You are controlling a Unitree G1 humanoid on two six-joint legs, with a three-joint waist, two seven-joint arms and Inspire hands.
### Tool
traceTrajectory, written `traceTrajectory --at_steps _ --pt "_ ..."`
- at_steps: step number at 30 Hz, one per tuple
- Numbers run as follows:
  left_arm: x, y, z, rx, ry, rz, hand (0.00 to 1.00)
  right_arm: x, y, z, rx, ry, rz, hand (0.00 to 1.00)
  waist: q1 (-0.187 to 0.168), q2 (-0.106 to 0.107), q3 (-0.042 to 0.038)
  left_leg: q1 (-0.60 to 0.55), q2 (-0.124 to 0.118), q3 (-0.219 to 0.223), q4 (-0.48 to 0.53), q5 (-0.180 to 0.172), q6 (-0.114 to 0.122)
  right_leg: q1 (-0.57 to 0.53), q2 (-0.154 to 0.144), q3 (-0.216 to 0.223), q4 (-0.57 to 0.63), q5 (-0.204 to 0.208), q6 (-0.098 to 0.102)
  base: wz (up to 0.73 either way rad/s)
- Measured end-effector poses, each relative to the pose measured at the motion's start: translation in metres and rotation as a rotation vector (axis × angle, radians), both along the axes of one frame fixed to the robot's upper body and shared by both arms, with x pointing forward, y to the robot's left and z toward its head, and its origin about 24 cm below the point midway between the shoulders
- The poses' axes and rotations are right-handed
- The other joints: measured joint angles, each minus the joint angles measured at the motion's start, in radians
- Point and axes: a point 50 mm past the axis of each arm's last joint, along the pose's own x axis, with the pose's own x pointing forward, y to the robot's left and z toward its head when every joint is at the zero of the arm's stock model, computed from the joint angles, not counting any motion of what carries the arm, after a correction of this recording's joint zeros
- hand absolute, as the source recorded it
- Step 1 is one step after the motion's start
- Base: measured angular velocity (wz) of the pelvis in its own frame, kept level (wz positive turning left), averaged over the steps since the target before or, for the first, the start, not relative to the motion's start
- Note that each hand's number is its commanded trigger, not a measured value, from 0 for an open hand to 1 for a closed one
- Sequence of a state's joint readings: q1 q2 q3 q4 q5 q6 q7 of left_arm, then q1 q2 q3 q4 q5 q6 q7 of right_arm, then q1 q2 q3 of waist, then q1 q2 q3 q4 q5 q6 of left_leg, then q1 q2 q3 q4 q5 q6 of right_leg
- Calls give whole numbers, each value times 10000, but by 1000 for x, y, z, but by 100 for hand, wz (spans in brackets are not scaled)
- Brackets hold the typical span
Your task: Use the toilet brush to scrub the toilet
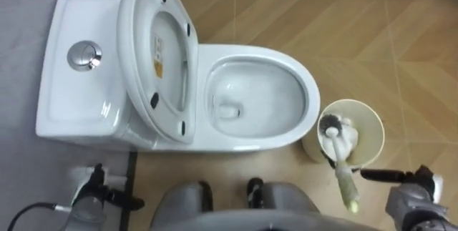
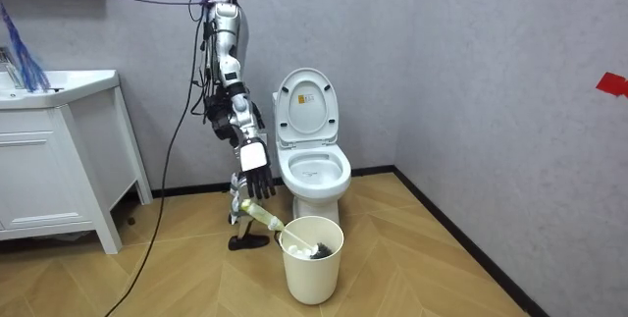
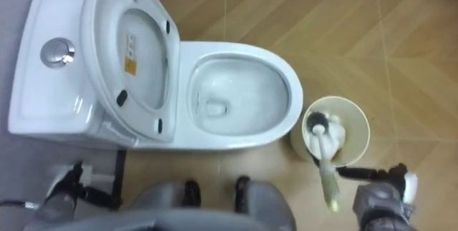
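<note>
One brush [image 1: 344, 177] to fetch, and it is not in hand yet: its dark head sits down in the cream bucket [image 1: 374, 125] on the floor, at about 4 o'clock from the toilet bowl [image 1: 309, 96], with the pale handle leaning out over the rim toward 6 o'clock. The right hand [image 1: 415, 199] waits at 3 o'clock from that handle. Its fingers [image 1: 379, 175] are stretched out straight and wide, holding nothing. One dark tip reaches to just beside the handle, and whether it touches cannot be told.

The step looks like the pick-up, and the task is barely begun. To do it well, the hand should probably come in square to the handle, close round its upper part, and lift along the handle's lean so the head clears the bucket rim without tipping the bucket. Then comes a swing toward 10 o'clock, into the bowl. The seat and lid [image 1: 136, 38] are already up, so the way in is free.

The left hand [image 1: 89, 188] idles at 8 o'clock from the bowl, its fingers loose and empty.
</note>
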State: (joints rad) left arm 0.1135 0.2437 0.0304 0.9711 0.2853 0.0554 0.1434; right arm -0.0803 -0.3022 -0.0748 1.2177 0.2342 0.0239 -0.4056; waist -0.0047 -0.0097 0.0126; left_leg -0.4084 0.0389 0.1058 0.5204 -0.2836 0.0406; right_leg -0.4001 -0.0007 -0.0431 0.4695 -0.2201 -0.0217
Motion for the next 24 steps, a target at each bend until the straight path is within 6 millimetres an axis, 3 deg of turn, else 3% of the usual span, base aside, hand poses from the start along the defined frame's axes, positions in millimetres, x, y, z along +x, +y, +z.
traceTrajectory --at_steps 6,12,15,19,24 --pt "11 -7 0 -53 -151 -398 0 -1 5 -5 510 496 584 0 129 -29 26 -799 -171 -71 67 207 105 -863 -199 -109 313 107 30 7" --pt "20 -12 0 34 -314 -464 0 8 9 -5 897 431 907 0 169 -15 71 -1427 -189 -146 311 190 145 -1382 -180 -156 408 98 58 2" --pt "30 -16 2 42 -595 -704 0 14 10 -3 1039 161 726 0 373 37 124 -1634 -188 -140 358 179 163 -1625 -214 -158 559 79 76 0" --pt "37 -20 4 198 -836 -1000 0 30 8 3 963 -222 859 0 417 125 173 -1974 -246 -57 553 116 192 -2107 -340 -190 1029 -85 71 -2" --pt "43 -20 6 163 -1138 -664 0 43 1 12 727 -586 954 0 381 166 166 -2491 -355 -97 874 78 197 -2705 -510 -280 1535 -322 35 8"
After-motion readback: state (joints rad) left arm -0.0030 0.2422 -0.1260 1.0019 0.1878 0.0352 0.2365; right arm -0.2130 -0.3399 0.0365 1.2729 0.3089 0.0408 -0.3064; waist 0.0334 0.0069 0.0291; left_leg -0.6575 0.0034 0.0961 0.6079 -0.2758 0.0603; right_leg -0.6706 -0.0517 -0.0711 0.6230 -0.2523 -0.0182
